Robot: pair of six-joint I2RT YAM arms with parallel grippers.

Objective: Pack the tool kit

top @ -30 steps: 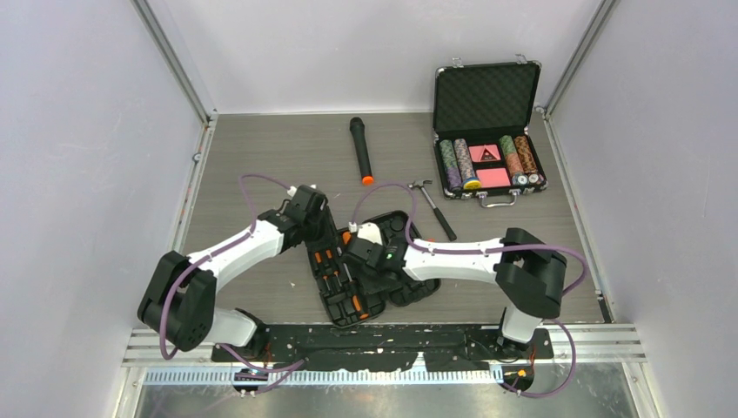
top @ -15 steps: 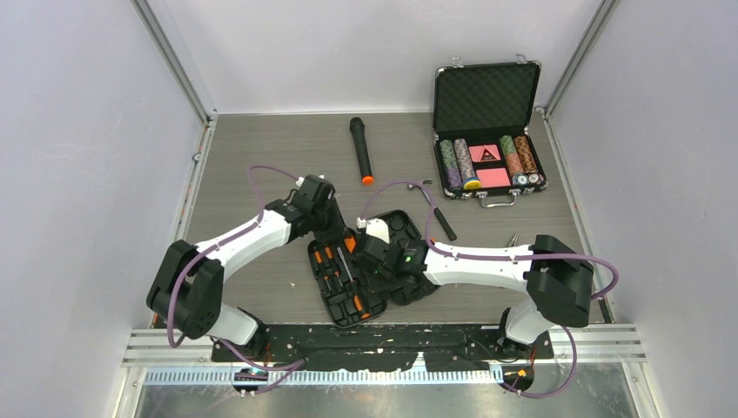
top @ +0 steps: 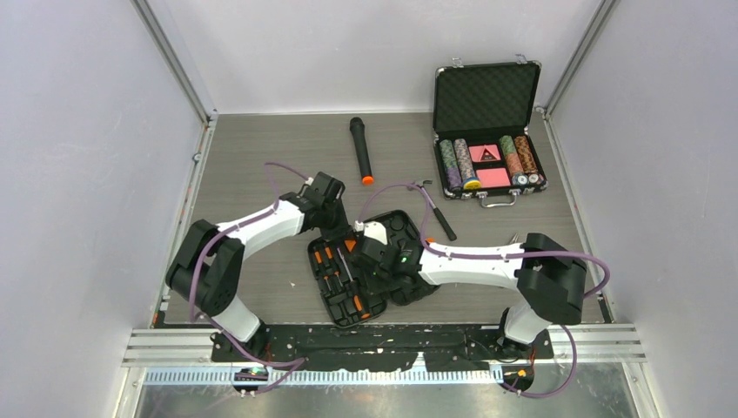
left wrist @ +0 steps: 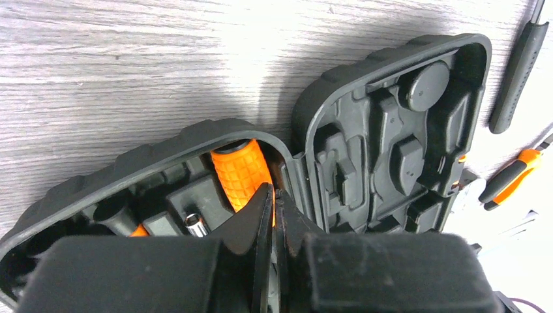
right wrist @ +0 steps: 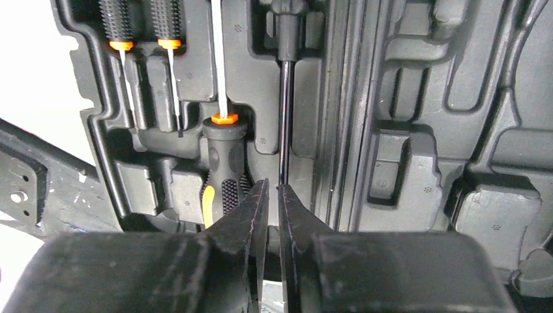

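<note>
The tool kit [top: 335, 300] lies open in front of the arm bases, a black moulded clamshell. Its left half [right wrist: 163, 163] holds orange-black screwdrivers [right wrist: 224, 163] in slots; the right half [left wrist: 391, 130] shows bare slots. My left gripper [left wrist: 274, 193] is shut at the case's far left corner, its tips just over an orange ribbed handle [left wrist: 240, 171]. My right gripper [right wrist: 274, 186] is shut to a narrow slit over the end of a thin black screwdriver shaft [right wrist: 283, 117], with nothing seen between the fingers. A hammer [top: 435, 212] lies on the table beyond the case.
An open metal-edged case of poker chips [top: 487, 96] stands at the back right. A black microphone [top: 360, 150] with an orange end lies at the back centre. A small tool [top: 514, 236] lies right of the case, by the right arm. Walls close in on both sides.
The left arm has swung right and further out to the case's far corner, and its jaws have closed. The right gripper has shifted slightly over the case and narrowed.
</note>
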